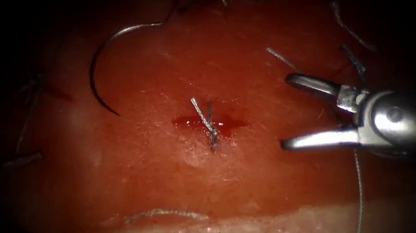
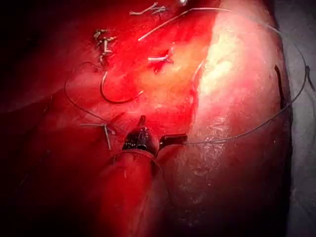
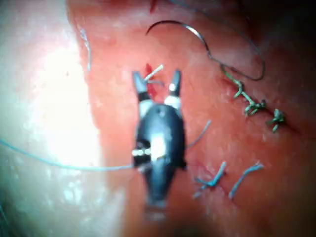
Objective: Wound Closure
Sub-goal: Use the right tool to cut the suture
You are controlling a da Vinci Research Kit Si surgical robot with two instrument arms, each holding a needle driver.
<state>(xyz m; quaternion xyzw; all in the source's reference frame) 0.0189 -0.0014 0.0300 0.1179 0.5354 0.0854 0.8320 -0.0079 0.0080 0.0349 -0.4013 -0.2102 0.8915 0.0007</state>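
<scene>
Right tool [image 1: 287, 112] fingers spread wide, holding nothing, just right of the knotted cut [image 1: 210, 123]; needle [image 1: 103, 66] lies free on the tissue [image 1: 173, 178], well beyond them.

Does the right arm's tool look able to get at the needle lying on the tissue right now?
Probably yes. The right tool is open and holds nothing. The needle lies free on the tissue, left of the cut, with just the knotted stitch between them.

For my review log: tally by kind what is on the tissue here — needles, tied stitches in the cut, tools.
Needle, lying free on the tissue, left of the cut: 1
Tied stitch in the cut: 1
Right tool, jaws open, holding nothing: 1
Total: 3
</scene>
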